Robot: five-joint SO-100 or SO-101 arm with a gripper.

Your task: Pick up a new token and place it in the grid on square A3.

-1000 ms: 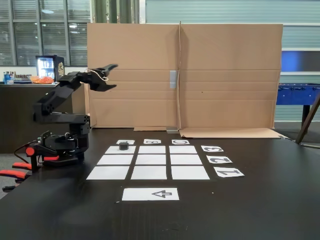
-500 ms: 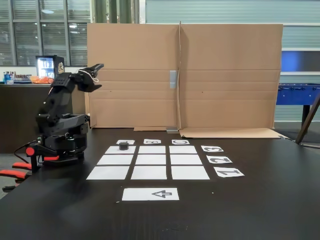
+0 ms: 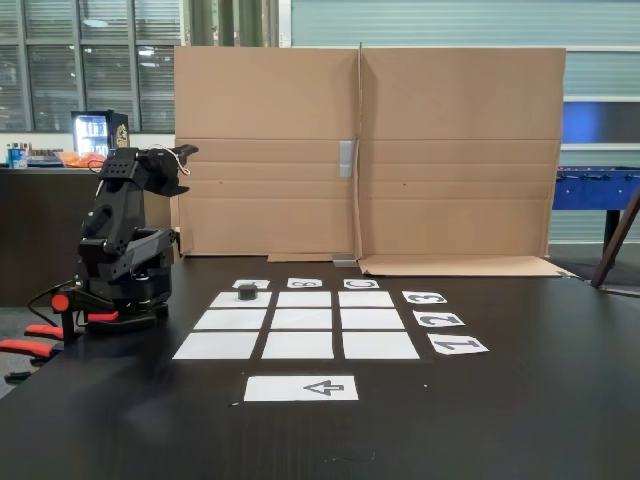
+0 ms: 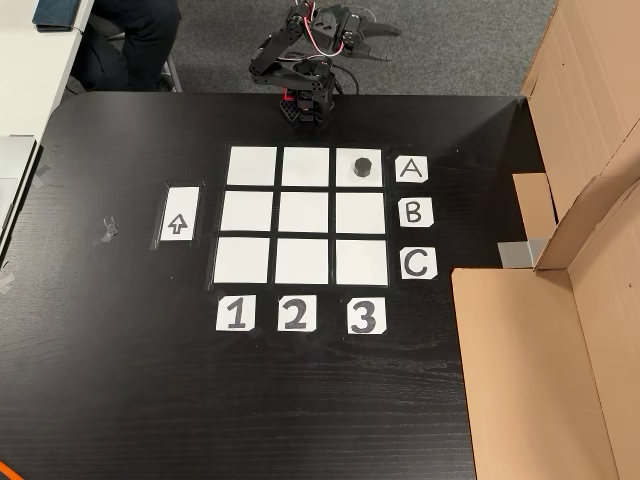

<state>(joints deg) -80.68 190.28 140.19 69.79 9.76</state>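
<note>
Token on A3, arm folded
The token [image 4: 361, 166] sits on square A3 [image 4: 372, 156], well below the hand [image 3: 184, 153]; hand's open and empty; a careless swing could nudge it.

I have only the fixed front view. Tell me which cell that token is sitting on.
Observer: In the other view the token sits on square A3, the corner cell beside label A and in line with label 3.
Operator: Confirm it is inside the cell's edges.
Observer: Yes, white paper shows all round it; it crosses no gap.
Operator: Report what is beyond the arm.
Observer: A person's legs show past the table's far edge, left of the arm.
</note>
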